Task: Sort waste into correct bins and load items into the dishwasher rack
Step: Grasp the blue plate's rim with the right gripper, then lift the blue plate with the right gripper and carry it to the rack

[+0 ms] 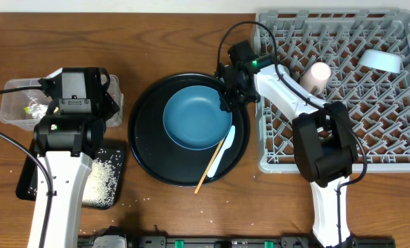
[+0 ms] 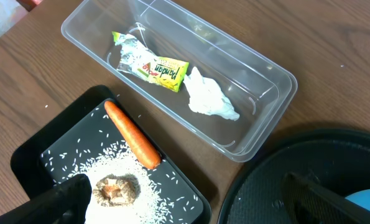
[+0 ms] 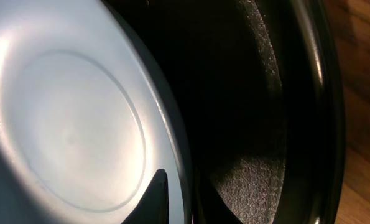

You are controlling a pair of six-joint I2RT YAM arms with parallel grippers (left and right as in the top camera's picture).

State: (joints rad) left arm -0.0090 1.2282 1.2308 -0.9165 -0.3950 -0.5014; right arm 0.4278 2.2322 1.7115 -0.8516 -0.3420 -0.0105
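The dark blue plate (image 1: 198,117) lies in the round black tray (image 1: 149,148). My right gripper (image 1: 231,96) straddles the plate's right rim; in the right wrist view its jaws (image 3: 186,198) close on the rim of the plate (image 3: 66,124). The white knife (image 1: 222,153) and the wooden chopstick (image 1: 209,167) lie in the tray's front right. My left gripper (image 2: 191,205) is open and empty above the shallow black tray (image 2: 29,158), which holds the carrot (image 2: 132,134), rice (image 2: 153,205) and the brown lump (image 2: 115,190). The clear box (image 2: 268,65) holds the yellow-green wrapper (image 2: 153,65) and the tissue (image 2: 211,101).
The grey rack (image 1: 342,138) stands at the right with the pink cup (image 1: 317,76) and a light blue cup or bowl (image 1: 382,60) in it. Loose rice grains lie on the wooden table (image 1: 163,41) by the black tray. The left arm hides part of both bins from overhead.
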